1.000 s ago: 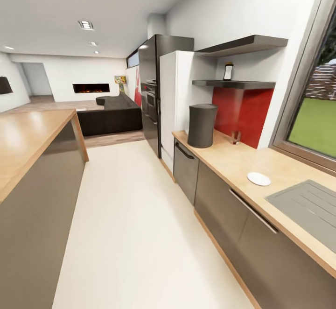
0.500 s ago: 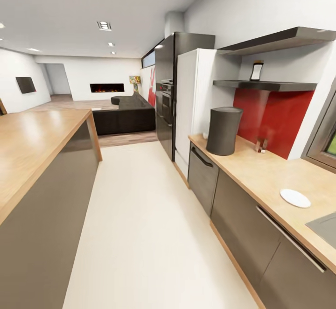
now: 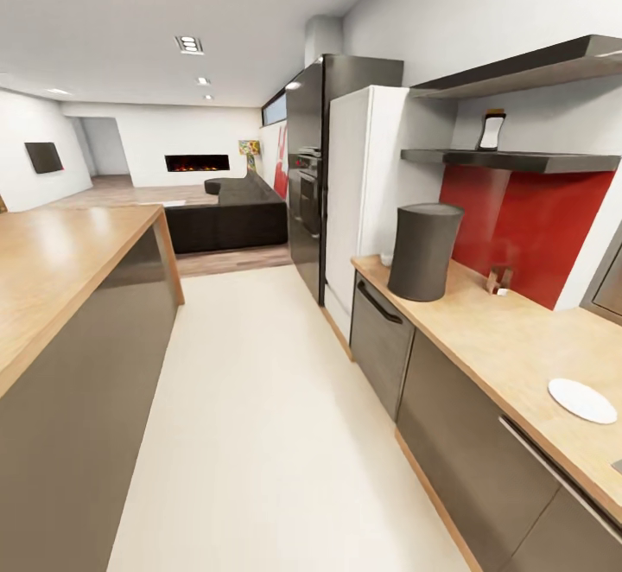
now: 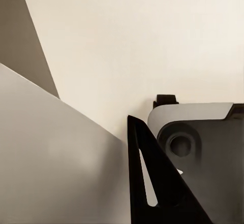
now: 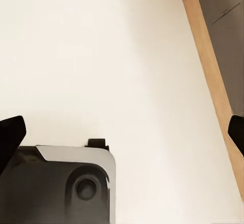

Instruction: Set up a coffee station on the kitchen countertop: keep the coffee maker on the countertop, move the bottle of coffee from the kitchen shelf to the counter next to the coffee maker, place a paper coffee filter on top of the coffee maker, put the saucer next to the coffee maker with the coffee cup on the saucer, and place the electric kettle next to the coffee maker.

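Note:
The bottle of coffee (image 3: 492, 131), dark with a white label, stands on the thin black kitchen shelf (image 3: 510, 159) above a red splashback. The white saucer (image 3: 583, 400) lies flat on the light-wood kitchen countertop (image 3: 492, 339) near the right edge of the head view. In the right wrist view, my right gripper (image 5: 123, 132) is open, its dark fingertips (image 5: 10, 135) spread far apart over pale floor. In the left wrist view, the left gripper (image 4: 133, 125) shows as one black wedge with a thin slit, its fingers (image 4: 162, 183) together, nothing held. Kettle, cup and filter are out of view.
A dark grey cylinder (image 3: 423, 251) and a small brown item (image 3: 498, 281) stand on the counter by a white fridge (image 3: 363, 183). A thicker dark shelf (image 3: 518, 66) hangs above. The wooden island (image 3: 52, 261) flanks the left; pale floor (image 3: 259, 399) runs between, toward a lounge.
The whole head view has shifted as the camera moved: the window and sink have left the picture, and the saucer, cylinder and shelves sit further right and larger.

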You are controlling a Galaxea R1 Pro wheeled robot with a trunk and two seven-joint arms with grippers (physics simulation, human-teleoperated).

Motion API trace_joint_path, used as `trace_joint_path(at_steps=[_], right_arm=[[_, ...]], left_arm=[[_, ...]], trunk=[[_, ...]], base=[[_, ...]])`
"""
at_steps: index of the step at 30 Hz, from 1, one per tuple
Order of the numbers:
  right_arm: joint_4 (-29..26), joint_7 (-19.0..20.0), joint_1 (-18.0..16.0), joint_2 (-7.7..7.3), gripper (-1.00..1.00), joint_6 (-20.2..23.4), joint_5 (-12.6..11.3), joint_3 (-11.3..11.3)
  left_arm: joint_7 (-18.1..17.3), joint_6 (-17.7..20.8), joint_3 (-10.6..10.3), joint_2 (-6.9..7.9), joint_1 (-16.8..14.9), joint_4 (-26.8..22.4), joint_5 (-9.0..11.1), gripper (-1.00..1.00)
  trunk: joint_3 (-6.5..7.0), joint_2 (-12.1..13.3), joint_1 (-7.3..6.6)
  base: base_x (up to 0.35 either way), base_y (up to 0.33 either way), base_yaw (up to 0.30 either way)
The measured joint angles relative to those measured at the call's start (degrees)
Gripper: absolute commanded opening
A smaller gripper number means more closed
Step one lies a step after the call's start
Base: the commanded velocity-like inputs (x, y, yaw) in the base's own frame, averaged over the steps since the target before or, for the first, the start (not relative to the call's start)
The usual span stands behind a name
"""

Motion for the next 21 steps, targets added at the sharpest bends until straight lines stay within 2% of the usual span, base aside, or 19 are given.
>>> trace_joint_path(at_steps=[9, 17, 21], right_arm=[[0.0, 0.0, 0.0, 0.07, 1.0, 0.0, 0.0, -0.1], [0.0, -0.1, 0.0, 0.11, 1.0, 0.1, 0.0, -0.2], [0.0, -0.1, 0.0, 0.08, 1.0, 0.1, 0.0, -0.2]], left_arm=[[0.0, -0.2, 0.0, 0.0, 0.0, 0.1, 0.0, -1.0], [0.0, -0.2, 0.0, 0.01, 0.0, 0.1, 0.0, -1.0], [0.0, -0.2, 0.0, 0.0, 0.0, 0.1, 0.0, -1.0]], trunk=[[0.0, 0.0, 0.0], [0.0, 0.0, 0.0], [0.0, 0.0, 0.0]], base=[[0.339, 0.0, 0.011], [0.339, 0.0, 0.231], [0.339, 0.0, 0.128]])
